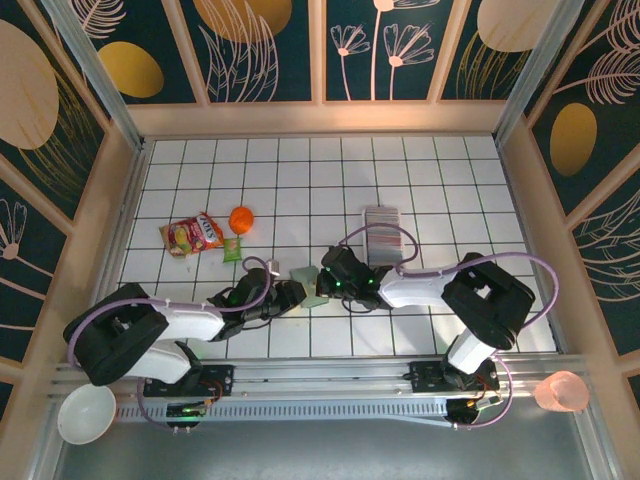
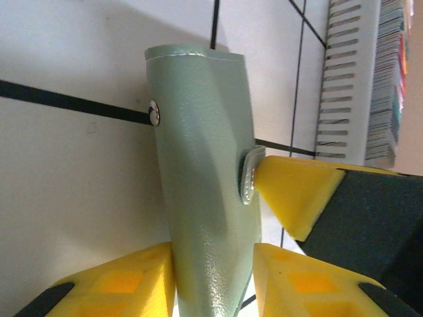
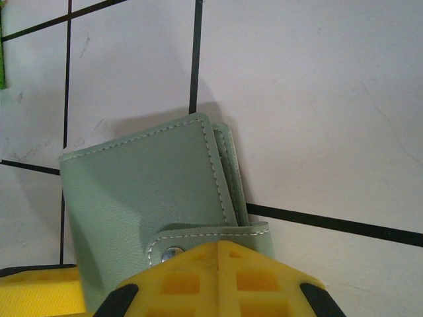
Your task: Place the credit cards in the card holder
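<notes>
L hand (image 2: 213,281) closing on one end of the wallet (image 2: 198,165), keeping it up on edge over the counter (image 3: 317,99) - prob so the flap side faces R hand. R hand (image 3: 218,264) fully closed, tip pushed against the clasp tab (image 2: 248,175) just ahead of L fingers. Looks like prying the snap, not gripping. Wallet not open yet. The cards (image 2: 390,72) sit in the clear tray (image 2: 344,79) beyond R hand - loading not begun.
</notes>
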`<state>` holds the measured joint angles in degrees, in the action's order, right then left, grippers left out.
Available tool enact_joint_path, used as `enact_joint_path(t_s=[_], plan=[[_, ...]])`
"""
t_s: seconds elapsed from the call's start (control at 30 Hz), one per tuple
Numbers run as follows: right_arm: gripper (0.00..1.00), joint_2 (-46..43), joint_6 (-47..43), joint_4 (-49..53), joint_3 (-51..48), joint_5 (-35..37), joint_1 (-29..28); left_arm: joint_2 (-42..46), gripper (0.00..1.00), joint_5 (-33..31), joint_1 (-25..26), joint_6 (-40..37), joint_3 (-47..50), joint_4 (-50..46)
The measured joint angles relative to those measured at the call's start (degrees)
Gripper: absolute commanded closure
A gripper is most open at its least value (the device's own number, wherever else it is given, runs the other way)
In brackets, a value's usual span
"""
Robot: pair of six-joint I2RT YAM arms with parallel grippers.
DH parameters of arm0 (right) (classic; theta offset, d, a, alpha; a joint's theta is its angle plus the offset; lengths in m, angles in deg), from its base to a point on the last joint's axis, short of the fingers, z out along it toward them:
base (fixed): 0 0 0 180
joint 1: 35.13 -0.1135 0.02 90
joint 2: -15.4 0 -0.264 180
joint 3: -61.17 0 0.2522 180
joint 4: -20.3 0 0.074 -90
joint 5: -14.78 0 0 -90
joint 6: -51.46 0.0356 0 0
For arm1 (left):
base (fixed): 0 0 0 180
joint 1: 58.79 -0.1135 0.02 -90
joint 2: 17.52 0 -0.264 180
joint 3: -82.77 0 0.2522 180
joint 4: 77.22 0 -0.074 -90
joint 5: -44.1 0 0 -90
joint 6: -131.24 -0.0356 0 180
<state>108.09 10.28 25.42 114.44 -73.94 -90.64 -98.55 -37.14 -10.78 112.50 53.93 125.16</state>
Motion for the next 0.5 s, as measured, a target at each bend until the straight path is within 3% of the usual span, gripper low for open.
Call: enact_joint_path(t_s=[0.17,0.4,0.5], plan=[[1.0,-0.2,0.3,0.0,-0.1,0.2,0.0,-0.9,0.73,0.2,0.0,0.6,0.0,2.8],[1.0,-1.9,1.2,-0.4,-1.3,0.4,-0.2,1.7,1.0,-0.4,0.1,1.2,0.1,2.6],[1.0,-3.3,1.1,-1.6,-2.6,0.3,-0.6,5.0,1.0,-1.4,0.3,0.0,0.1,-0.9]])
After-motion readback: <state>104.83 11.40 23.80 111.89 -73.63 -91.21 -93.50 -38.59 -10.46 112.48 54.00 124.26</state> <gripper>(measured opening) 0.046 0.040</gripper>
